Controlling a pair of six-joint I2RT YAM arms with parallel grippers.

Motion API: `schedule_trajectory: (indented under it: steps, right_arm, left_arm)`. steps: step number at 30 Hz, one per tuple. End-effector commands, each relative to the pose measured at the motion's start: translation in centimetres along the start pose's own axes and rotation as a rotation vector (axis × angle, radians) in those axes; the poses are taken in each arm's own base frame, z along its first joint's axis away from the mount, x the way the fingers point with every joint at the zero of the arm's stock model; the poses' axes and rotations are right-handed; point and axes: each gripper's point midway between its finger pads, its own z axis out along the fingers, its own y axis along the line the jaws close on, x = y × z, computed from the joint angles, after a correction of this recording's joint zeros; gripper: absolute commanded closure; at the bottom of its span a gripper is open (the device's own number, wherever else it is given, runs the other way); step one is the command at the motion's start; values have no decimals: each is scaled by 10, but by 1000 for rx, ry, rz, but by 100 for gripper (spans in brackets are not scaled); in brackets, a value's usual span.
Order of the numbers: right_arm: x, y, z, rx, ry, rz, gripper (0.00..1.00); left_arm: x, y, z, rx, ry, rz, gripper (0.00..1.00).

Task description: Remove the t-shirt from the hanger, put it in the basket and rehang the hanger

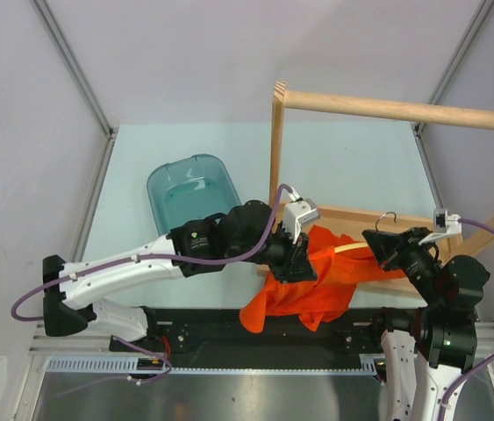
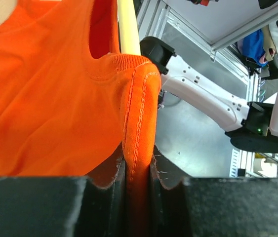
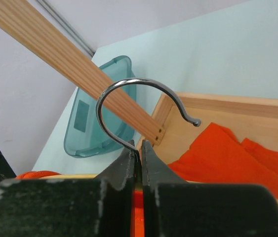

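The orange t-shirt [image 1: 304, 281] hangs bunched between my two arms, over the near rail of the wooden rack base. A pale-yellow hanger [image 1: 356, 249] runs through it; its arm also shows in the left wrist view [image 2: 128, 27]. My left gripper [image 1: 297, 263] is shut on the t-shirt's stitched collar rib [image 2: 139, 118]. My right gripper [image 1: 385, 242] is shut on the stem of the hanger's grey metal hook [image 3: 129, 94], which curves up free of the rod. Orange cloth [image 3: 227, 153] lies below and right of the hook.
A light-wood rack stands at right: an upright post [image 1: 275, 140], a top rod [image 1: 404, 110] and a base frame [image 1: 361, 215]. A teal plastic bin [image 1: 189, 189] sits left of the rack, and also shows in the right wrist view [image 3: 94, 118].
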Motion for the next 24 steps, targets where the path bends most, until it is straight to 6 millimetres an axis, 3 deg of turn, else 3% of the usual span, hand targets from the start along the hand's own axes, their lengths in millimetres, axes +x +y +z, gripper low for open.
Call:
schedule_trajectory:
  steps: [1,3,4,7,12,19,24]
  right_arm:
    - [-19,-10,-3,101,-96,55,100]
    - [-20,-14,-3,123,-104,64,100]
    - [-20,-16,-3,131,-104,68,100]
    - [-19,-21,-6,166,-107,75,100]
    - [-18,-24,-6,178,-113,79,100]
    - [-17,-21,-8,173,-107,79,100]
    - [-18,-19,-13,185,-111,83,100]
  left_arm:
    - [-52,-28,-18,63,-165,82,75]
    - [-51,-21,-23,28,-179,101,63]
    - [-50,-18,-25,10,-186,101,51]
    - [-42,-6,-33,-37,-198,120,32]
    - [-17,10,-44,-73,-176,144,19]
    - [-3,36,-63,-191,-192,172,15]
    - [-7,52,-73,-286,-223,199,19]
